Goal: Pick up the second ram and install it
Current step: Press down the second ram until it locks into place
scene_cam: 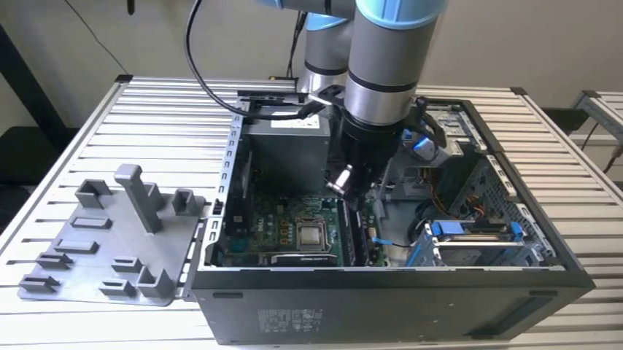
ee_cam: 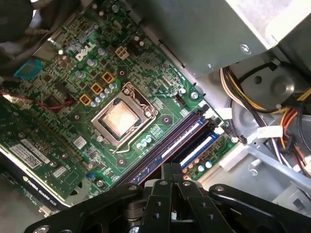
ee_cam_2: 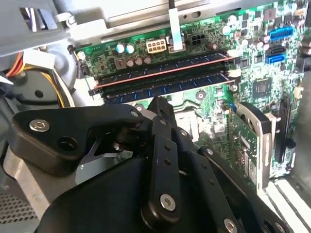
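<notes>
Gripper (ee_cam_2: 158, 104) just above second ram (ee_cam_2: 160, 73), seated in motherboard (ee_cam_2: 252, 82) slot

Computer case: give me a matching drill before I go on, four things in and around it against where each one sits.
Things:
1. gripper
2. grey fixture tray
3. processor socket
4. blue drive caddy

Places:
A. on the table, outside the case, at the exterior view's left
B. inside the case, at the exterior view's right
C. close over the memory slots
D. mid green motherboard, beside the memory slots

Pairs: 1-C, 2-A, 3-D, 4-B
</notes>
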Robot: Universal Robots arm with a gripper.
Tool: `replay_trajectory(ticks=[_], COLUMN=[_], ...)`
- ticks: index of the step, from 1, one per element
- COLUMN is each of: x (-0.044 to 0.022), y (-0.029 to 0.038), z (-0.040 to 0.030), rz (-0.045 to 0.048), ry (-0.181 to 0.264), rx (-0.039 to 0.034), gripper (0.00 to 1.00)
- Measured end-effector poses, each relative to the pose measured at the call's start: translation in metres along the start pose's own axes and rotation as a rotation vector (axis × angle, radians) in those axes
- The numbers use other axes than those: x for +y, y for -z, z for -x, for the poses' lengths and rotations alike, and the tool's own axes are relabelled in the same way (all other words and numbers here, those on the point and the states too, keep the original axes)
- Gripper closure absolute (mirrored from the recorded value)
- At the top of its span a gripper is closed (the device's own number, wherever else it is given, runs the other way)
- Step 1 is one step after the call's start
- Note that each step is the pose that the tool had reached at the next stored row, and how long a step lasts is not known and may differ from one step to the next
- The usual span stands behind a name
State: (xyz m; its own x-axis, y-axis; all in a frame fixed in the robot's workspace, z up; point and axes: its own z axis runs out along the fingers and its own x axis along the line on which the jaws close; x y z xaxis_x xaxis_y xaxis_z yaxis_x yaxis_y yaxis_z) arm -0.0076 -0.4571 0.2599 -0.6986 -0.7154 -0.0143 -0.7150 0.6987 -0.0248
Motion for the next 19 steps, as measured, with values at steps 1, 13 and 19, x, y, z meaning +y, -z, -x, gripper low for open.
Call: replay_trajectory(ticks=[1, 13, 19], x=[0.0001, 0.0006, 0.001], y=[0.0, -0.0001, -0.0001], z=[0.0, -0.0005, -0.001], rz=[0.0002, 0.0027, 0.0039], ry=[0.013, 0.189, 0.271], rx=[-0.0004, -0.0048, -0.0068], gripper=[0.89, 0.89, 0.89])
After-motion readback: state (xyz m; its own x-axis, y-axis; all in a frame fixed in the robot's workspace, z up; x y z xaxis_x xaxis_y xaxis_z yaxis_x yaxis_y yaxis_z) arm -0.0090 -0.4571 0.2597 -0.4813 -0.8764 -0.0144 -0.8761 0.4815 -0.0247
